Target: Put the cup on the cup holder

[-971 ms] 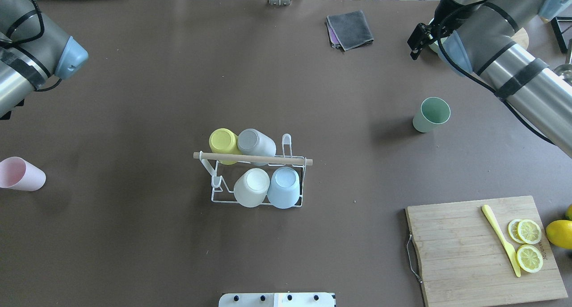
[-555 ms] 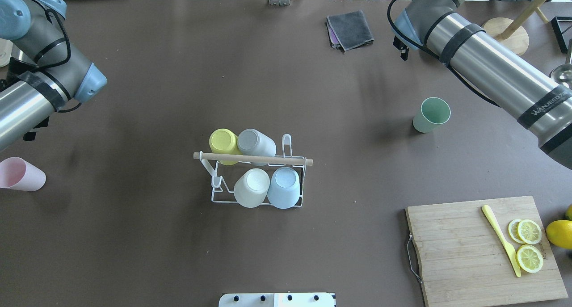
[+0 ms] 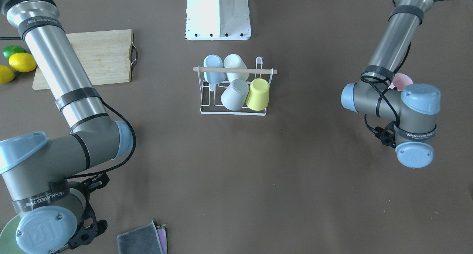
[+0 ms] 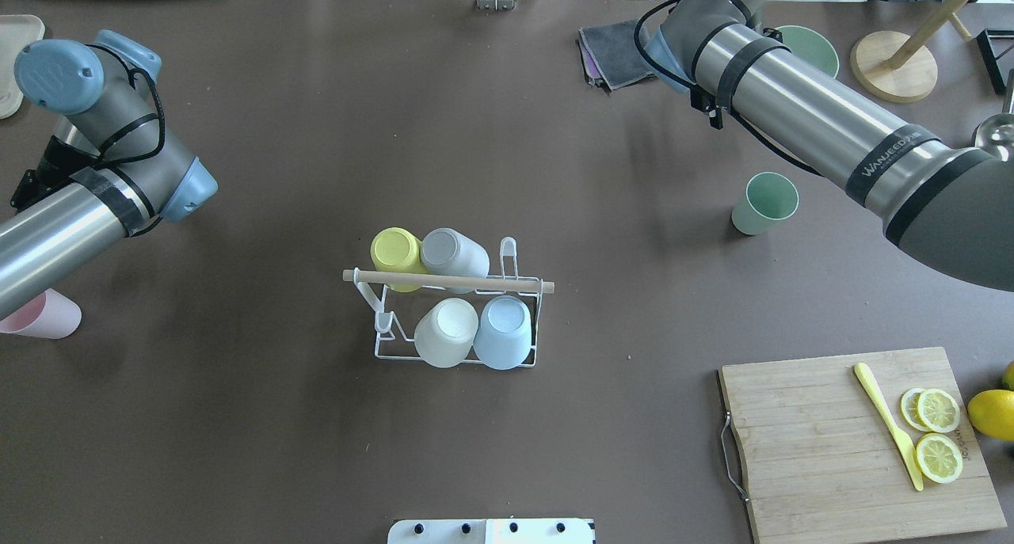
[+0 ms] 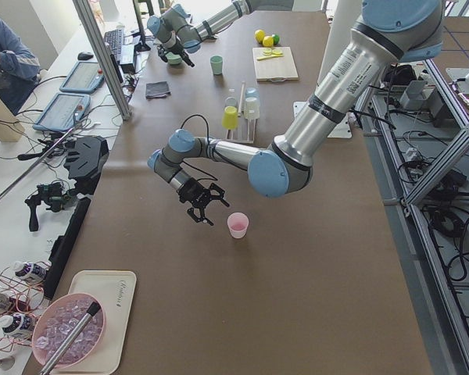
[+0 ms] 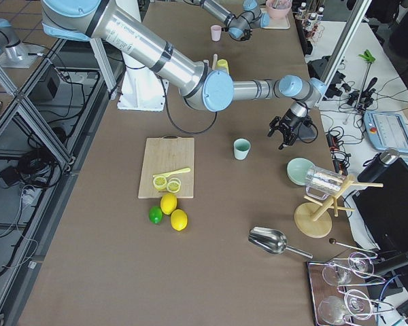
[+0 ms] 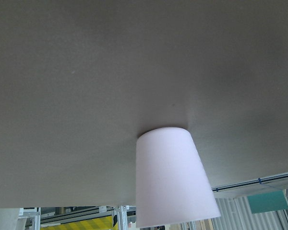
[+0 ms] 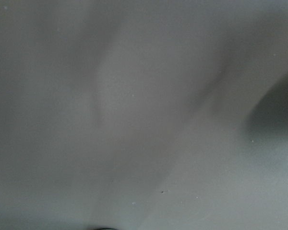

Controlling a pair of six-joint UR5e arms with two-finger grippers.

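Left pincer (image 5: 205,205) | jaws: apart | change: left arm has swung in beside pink cup (image 5: 238,225) | cup: upright on table, ungrasped, well apart from cup holder (image 4: 364,275) | meaning: pick-up approach under way

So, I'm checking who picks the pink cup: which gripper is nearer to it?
Left. The left gripper is just beside the pink cup; the right gripper is far off, by the green cup.

Four cups (image 4: 446,332) on cup holder (image 4: 447,280), well apart between left cup (image 4: 51,322) and right cup (image 4: 764,203).
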